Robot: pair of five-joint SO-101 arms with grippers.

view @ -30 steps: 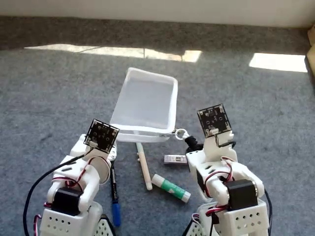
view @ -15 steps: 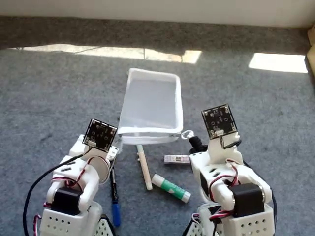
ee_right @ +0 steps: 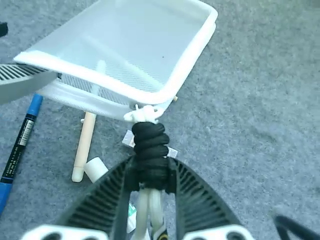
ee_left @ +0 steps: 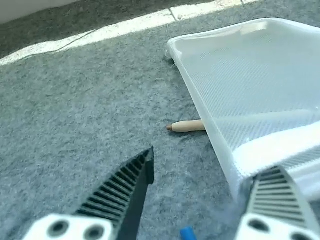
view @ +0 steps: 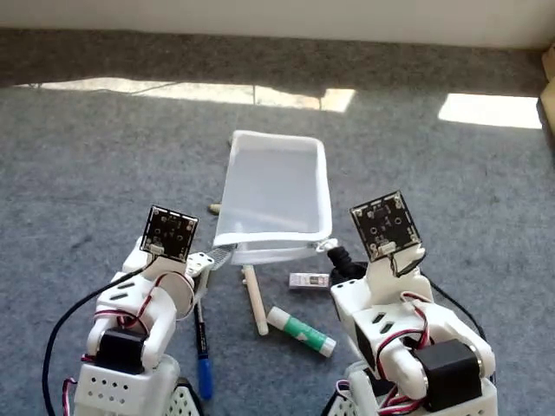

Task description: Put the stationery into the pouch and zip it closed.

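The white mesh pouch (view: 276, 192) lies open on the grey carpet, mouth toward the arms. My right gripper (ee_right: 150, 170) is shut on the black braided cord (ee_right: 149, 145) tied to the zipper pull (ee_right: 141, 115), at the pouch's near right corner (view: 323, 245). My left gripper (ee_left: 210, 167) is open at the pouch's near left corner (ee_left: 240, 170), which rests against its grey finger. A wooden stick (view: 255, 300), a green-and-white glue stick (view: 300, 331), a small white item (view: 309, 280) and a blue pen (view: 202, 347) lie between the arms.
A second wooden tip (ee_left: 184, 126) pokes out from under the pouch's left edge. Open carpet (view: 434, 173) surrounds the pouch, with sunlit patches along the far side. The left arm's grey finger (ee_right: 25, 82) shows beside the pouch mouth in the right wrist view.
The pouch has slid and turned to the right as the right gripper pulled the cord. The left gripper has moved up to the pouch's near left corner.
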